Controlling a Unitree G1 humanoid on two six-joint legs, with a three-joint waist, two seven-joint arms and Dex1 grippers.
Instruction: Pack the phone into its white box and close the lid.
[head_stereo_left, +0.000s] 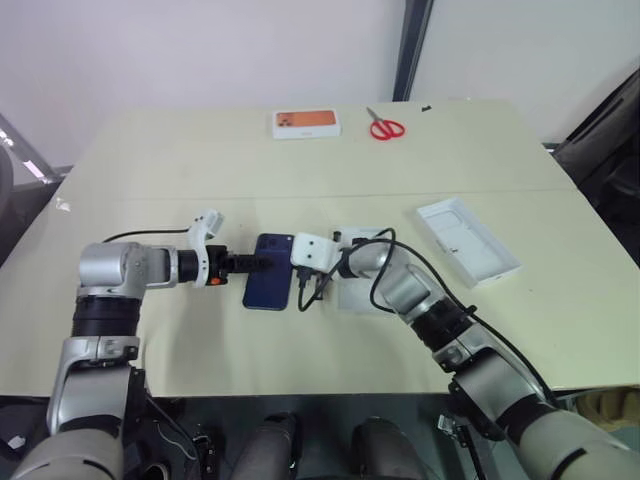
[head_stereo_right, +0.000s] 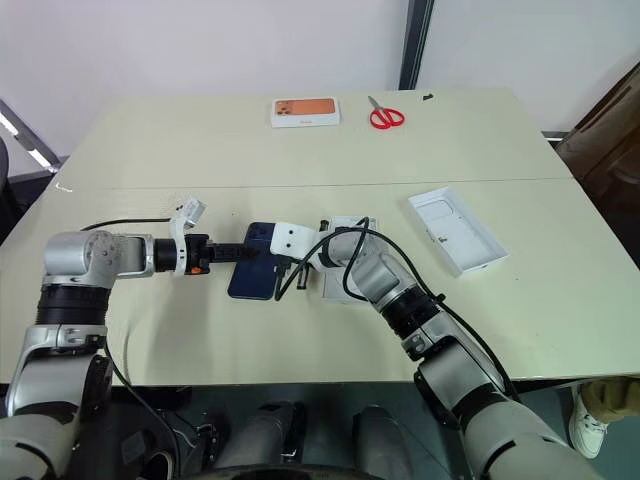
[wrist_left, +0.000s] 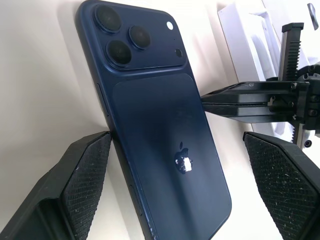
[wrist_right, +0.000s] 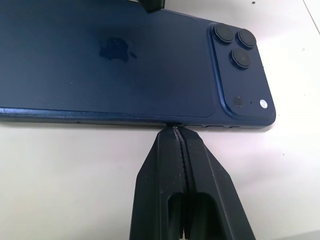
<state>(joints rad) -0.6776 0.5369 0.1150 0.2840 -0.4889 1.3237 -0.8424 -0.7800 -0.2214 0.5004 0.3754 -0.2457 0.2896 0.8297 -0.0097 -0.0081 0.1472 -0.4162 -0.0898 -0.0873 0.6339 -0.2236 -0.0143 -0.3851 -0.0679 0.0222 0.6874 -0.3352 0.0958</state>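
I have the phone (head_stereo_left: 269, 285) lying back-up on the table (head_stereo_left: 200, 340), roughly mid-way across and nearer the near edge than the far one, its camera bump toward the far edge. My left gripper (head_stereo_left: 262, 264) comes in from the left side with its fingers (wrist_left: 82, 180) spread wide apart, one on each side of the phone's long edges; in the left wrist view one pad sits right at the phone's side, though I cannot tell whether it truly touches. My right gripper (wrist_right: 176, 131) comes in from the right with its two fingers pressed together, tips set against the phone's right long edge near the camera end, clamped on nothing.

Just right of the phone, under my right wrist, I can see part of the white box (head_stereo_right: 340, 283) lying flat on the table, mostly covered by the arm.

Further toward the right edge, well apart from the phone, the lid (head_stereo_left: 467, 241) lies inside-up, angled to the table's edge.

Along the far edge sit a white box with an orange picture (head_stereo_left: 306, 123) and, just beside it to the right, red-handled scissors (head_stereo_left: 385, 127).
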